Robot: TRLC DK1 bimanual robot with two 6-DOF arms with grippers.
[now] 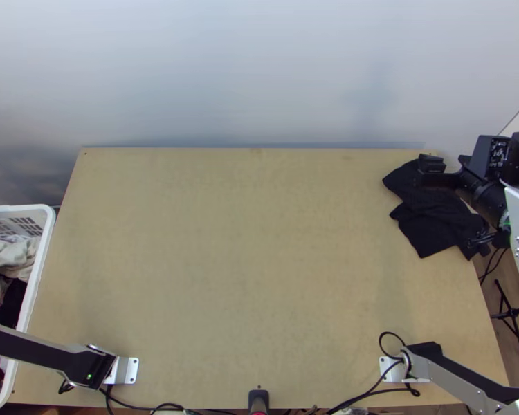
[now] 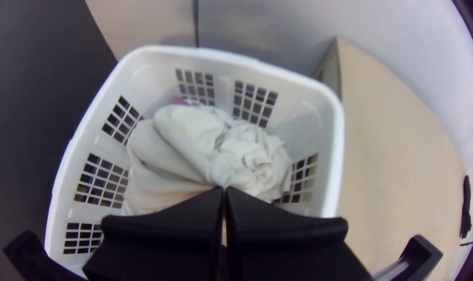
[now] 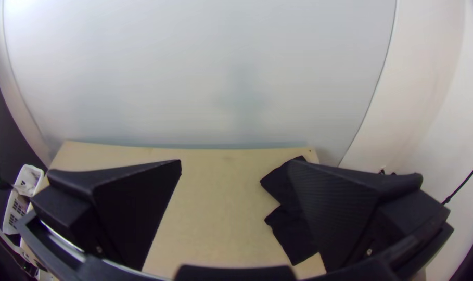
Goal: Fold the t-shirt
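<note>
My right gripper (image 1: 430, 173) is above the black cloth (image 1: 436, 218), which lies bunched or loosely folded near the table's far right corner. In the right wrist view the gripper (image 3: 235, 166) has its fingers wide apart with nothing between them, and part of the black cloth (image 3: 293, 234) shows past one finger. My left gripper (image 2: 225, 191) is over the laundry basket, its fingers closed on a bit of the crumpled white cloth (image 2: 187, 140). Folds of that cloth run to the fingertips, and the rest lies in the basket.
The white basket (image 1: 41, 266) stands against the table's left edge, with dark cloth (image 1: 10, 304) also inside. Black cables (image 1: 370, 394) run along the near edge of the wooden table (image 1: 246, 242). A pale wall (image 1: 259, 76) rises behind it.
</note>
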